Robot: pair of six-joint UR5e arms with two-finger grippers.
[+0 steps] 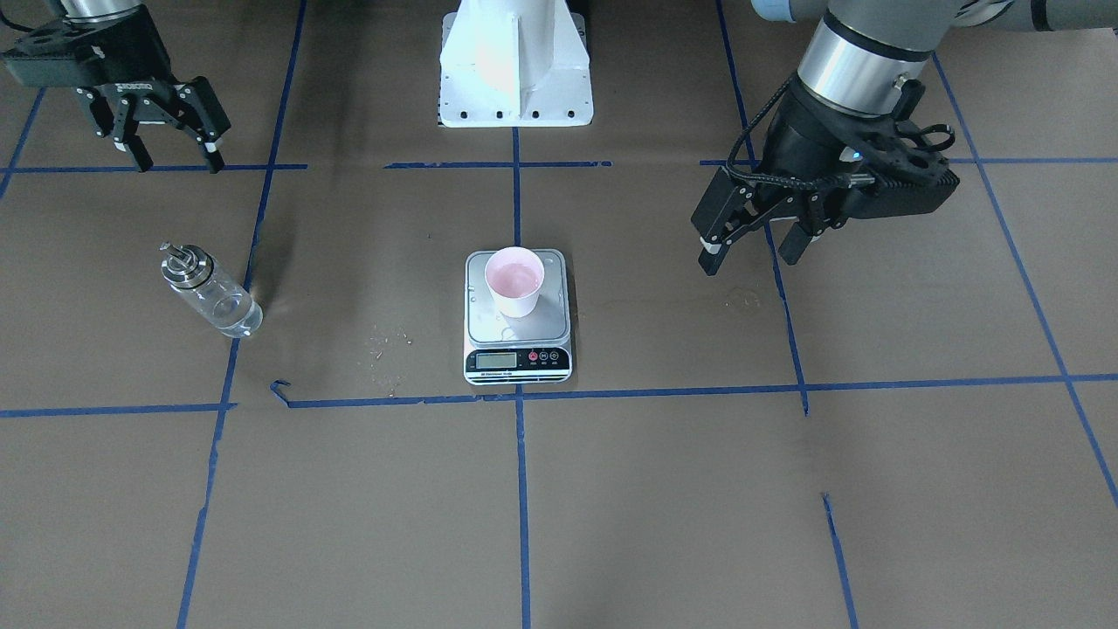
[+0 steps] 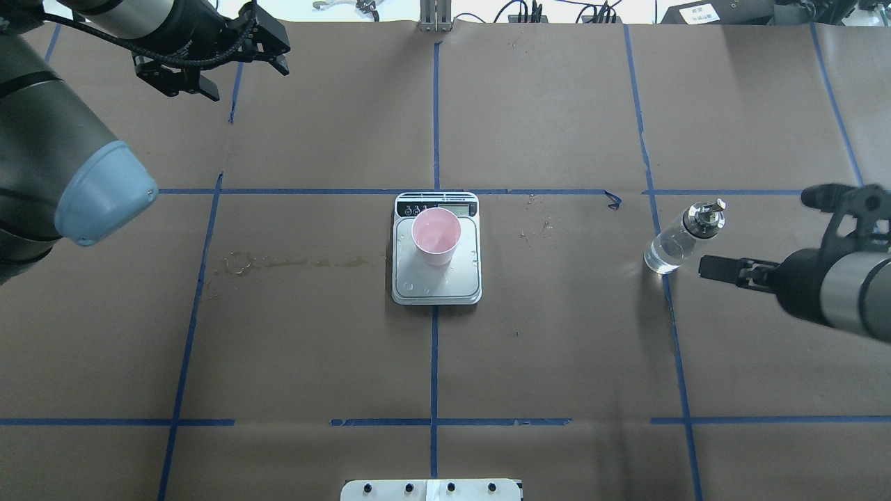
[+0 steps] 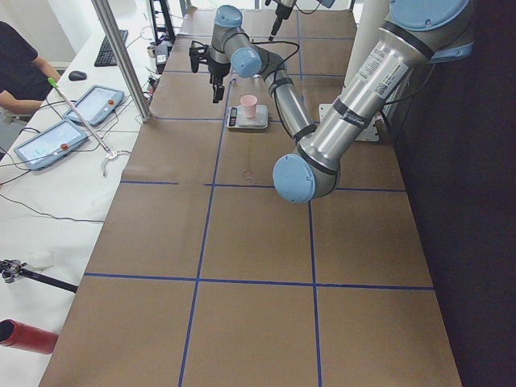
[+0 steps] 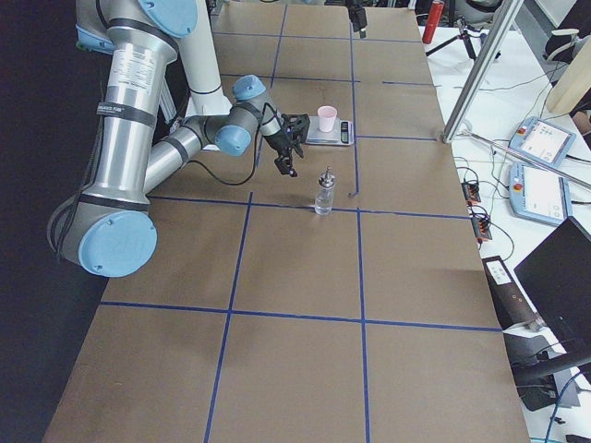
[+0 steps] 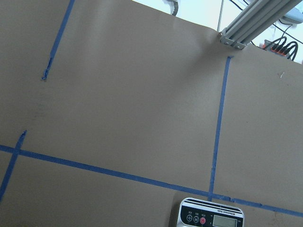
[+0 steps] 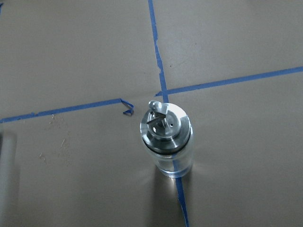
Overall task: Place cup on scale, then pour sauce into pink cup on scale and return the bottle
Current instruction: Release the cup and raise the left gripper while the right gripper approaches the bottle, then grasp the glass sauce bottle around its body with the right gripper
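Note:
The pale pink cup [image 1: 514, 281] stands upright on the silver-grey scale [image 1: 489, 330] at the table's middle; both show from overhead too, the cup [image 2: 436, 236] on the scale [image 2: 435, 287]. The clear glass bottle [image 1: 210, 293] with a silver spout cap stands upright on the robot's right, with clear sauce low inside it; the right wrist view looks down on it [image 6: 166, 139]. My right gripper [image 1: 175, 157] is open and empty, raised and apart from the bottle [image 2: 682, 236]. My left gripper [image 1: 751, 249] is open and empty, well off to the scale's side.
Brown paper with a blue tape grid covers the table. Small crumbs [image 1: 384, 345] lie between bottle and scale, and a faint stain [image 1: 690, 301] lies under the left gripper's side. The white robot base [image 1: 515, 65] stands behind the scale. Tablets [image 3: 60, 141] lie on the operators' side table.

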